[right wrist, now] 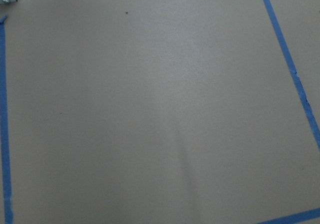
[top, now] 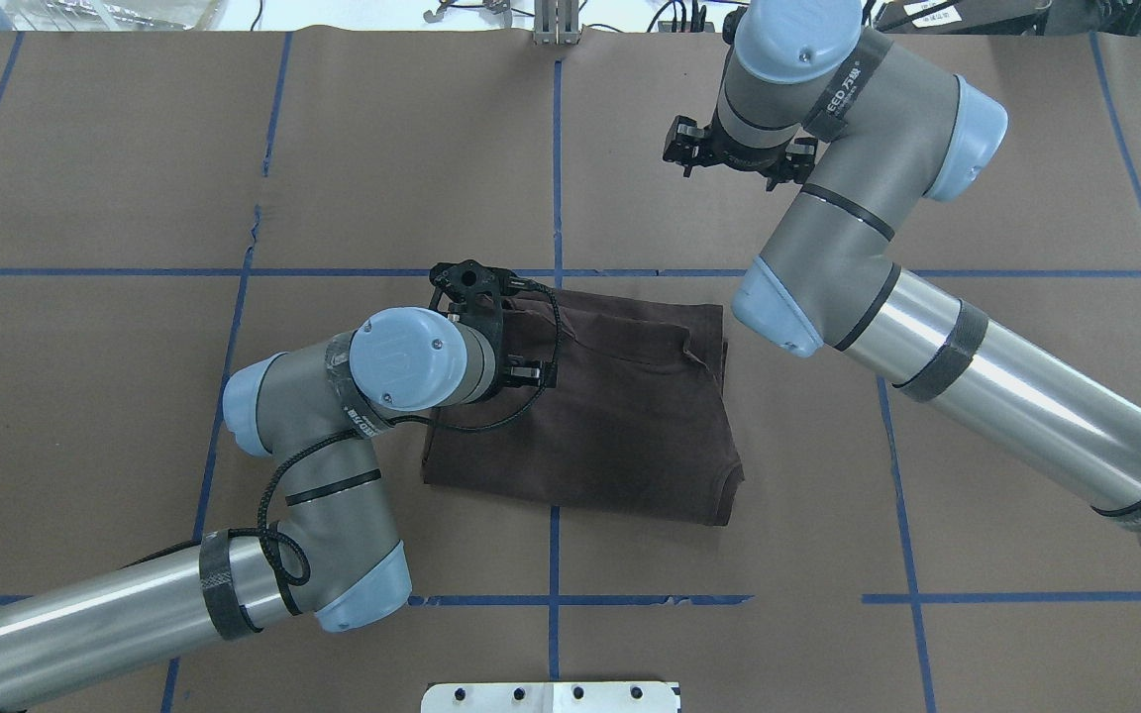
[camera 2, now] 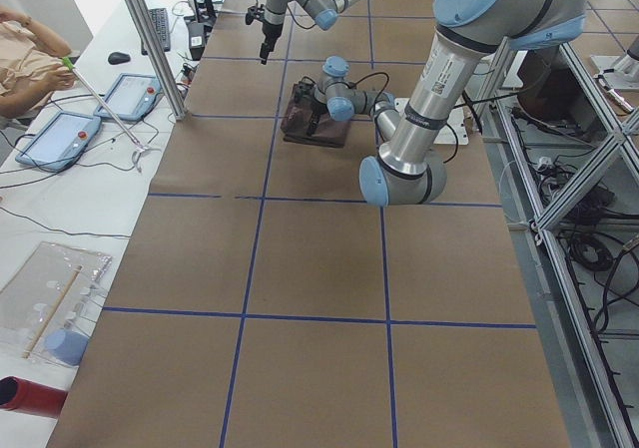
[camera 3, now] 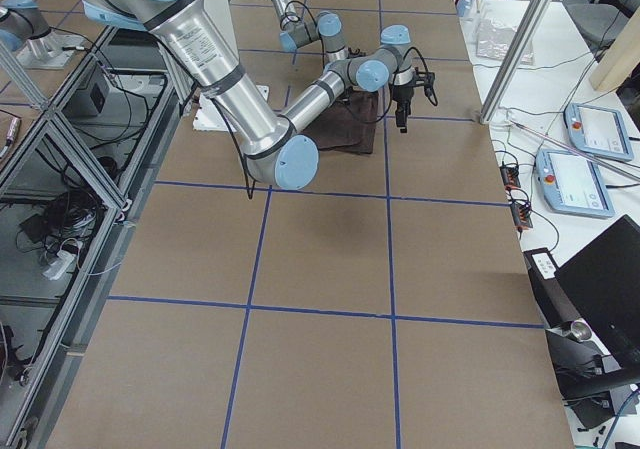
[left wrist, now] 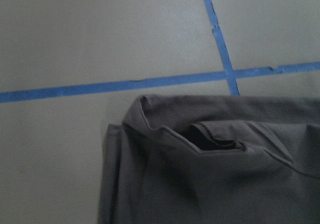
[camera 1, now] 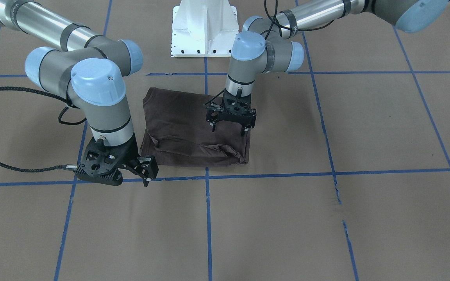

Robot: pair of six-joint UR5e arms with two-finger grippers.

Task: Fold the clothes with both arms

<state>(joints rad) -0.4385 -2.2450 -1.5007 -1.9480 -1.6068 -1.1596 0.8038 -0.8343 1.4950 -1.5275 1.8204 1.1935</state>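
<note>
Front-facing view, left to right. Entering from the upper-left corner, the right arm (camera 1: 100, 109), elbow bent, wrist pointing down. At its end, lower left of centre, the right gripper (camera 1: 117, 173), held well above the table and just beside the lower-left corner of the T-shirt. Spread open as seen from overhead, pinching nothing; only bare brown paper and tape in its wrist view.

In the middle of the frame, the dark brown T-shirt (camera 1: 182, 125), folded to a rough rectangle, flat on the table (camera 1: 365, 125). Straddles the vertical tape line (camera 1: 208, 203); bunched and wrinkled along its lower edge.

Over the T-shirt's right part, the left gripper (camera 1: 228, 128), pointing straight down, spread wide, above the cloth and holding nothing. Above that, the left arm (camera 1: 248, 50), entering from the upper right. At top centre, the white pedestal base (camera 1: 205, 27).
</note>
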